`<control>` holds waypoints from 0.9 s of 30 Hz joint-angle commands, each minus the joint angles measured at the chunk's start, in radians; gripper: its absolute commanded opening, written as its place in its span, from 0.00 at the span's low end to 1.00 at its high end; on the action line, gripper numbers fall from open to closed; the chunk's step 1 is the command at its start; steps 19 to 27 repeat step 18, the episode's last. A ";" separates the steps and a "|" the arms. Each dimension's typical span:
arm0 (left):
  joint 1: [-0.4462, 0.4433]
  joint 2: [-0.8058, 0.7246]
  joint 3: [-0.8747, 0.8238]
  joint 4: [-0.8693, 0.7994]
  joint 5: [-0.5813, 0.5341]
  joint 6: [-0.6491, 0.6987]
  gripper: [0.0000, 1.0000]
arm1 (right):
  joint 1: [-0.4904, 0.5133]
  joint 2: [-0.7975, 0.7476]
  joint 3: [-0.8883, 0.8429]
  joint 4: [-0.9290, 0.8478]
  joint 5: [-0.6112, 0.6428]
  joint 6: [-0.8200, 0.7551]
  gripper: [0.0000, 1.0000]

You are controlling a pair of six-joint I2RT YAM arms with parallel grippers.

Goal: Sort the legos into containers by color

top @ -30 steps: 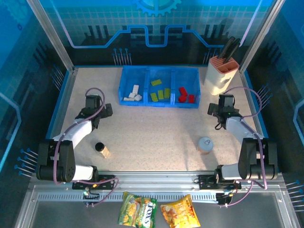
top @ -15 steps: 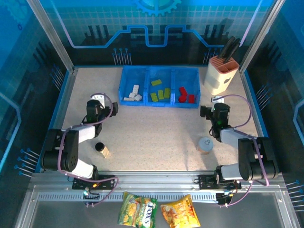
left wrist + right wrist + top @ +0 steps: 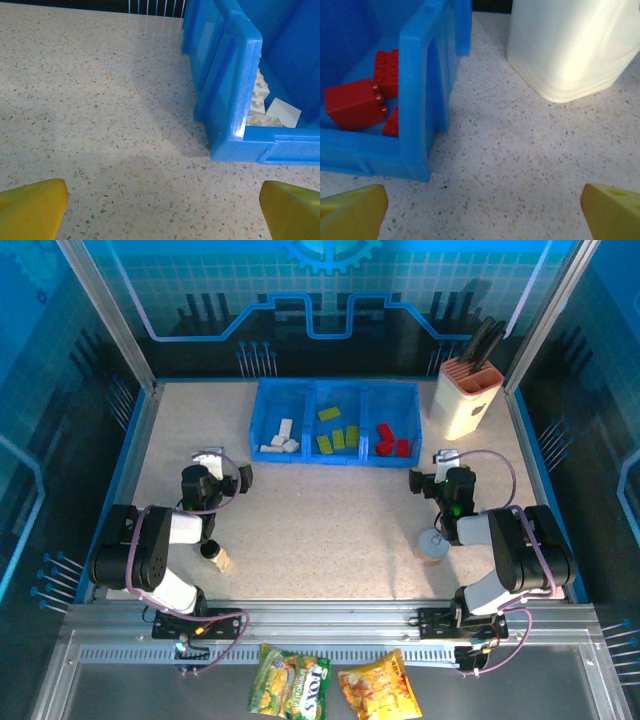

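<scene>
Where the legos lie: all of them sit inside the containers (image 3: 335, 463), one low blue tray of three compartments at the far middle of the counter (image 3: 330, 520).
White legos (image 3: 280, 440): left compartment; the left wrist view shows them (image 3: 260, 100) just behind the tray's corner wall.
Green legos (image 3: 338, 435): middle compartment.
Red legos (image 3: 390, 440): right compartment, seen close up (image 3: 357, 102) from the right wrist.
Left hand (image 3: 228, 473): released, with its yellow fingers (image 3: 30, 205) spread wide and nothing between them. It is low over bare counter, near the tray's front left corner but apart from it.
Right hand (image 3: 430, 476): released and wide, grasping nothing, near the tray's front right corner.
Knife block (image 3: 465, 400): beige, standing just right of the tray, beyond the right hand.
Tin can (image 3: 432, 543): on the counter beside the right arm.
Dark-capped bottle (image 3: 212, 552): upright by the left arm.
Snack bags (image 3: 290, 685): two, on the near ledge below the arm bases.
</scene>
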 commanded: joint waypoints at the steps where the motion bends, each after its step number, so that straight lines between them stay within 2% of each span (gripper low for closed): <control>1: 0.006 0.004 0.011 0.047 0.006 0.021 0.99 | 0.010 0.005 0.027 0.053 -0.014 -0.026 1.00; 27: 0.006 0.004 0.010 0.048 0.007 0.019 0.99 | 0.016 0.006 0.029 0.047 -0.012 -0.028 1.00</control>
